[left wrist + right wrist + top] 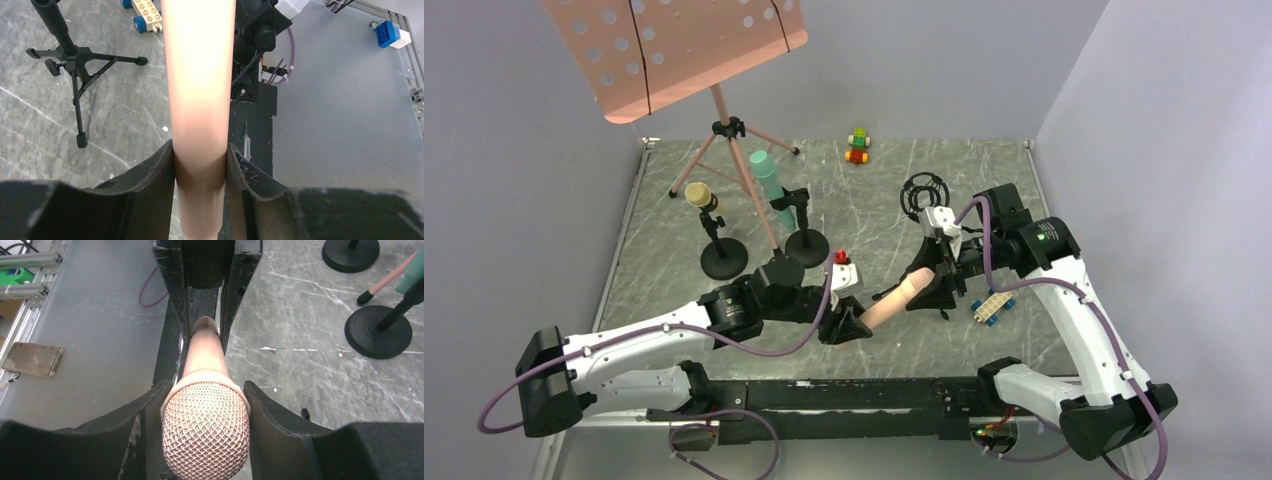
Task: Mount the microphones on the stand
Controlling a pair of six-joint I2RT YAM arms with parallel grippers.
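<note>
The salmon pink microphone [892, 303] hangs tilted above the table between both grippers. My left gripper [849, 325] is shut on its narrow tail, seen in the left wrist view [200, 155]. My right gripper [932, 282] has its jaws closed against the mesh head [205, 432]. The teal-green microphone [769, 178] and the pale yellow microphone [699, 195] each sit in a black round-base stand behind my left arm. A small black tripod stand [75, 55] with a ring mount [921, 192] stands by my right gripper.
A pink music stand [674, 50] on a tripod rises at the back left. Toy-brick cars sit at the back [857, 146], right [991, 306] and centre [842, 260]. Round stand bases [377, 332] lie on the left.
</note>
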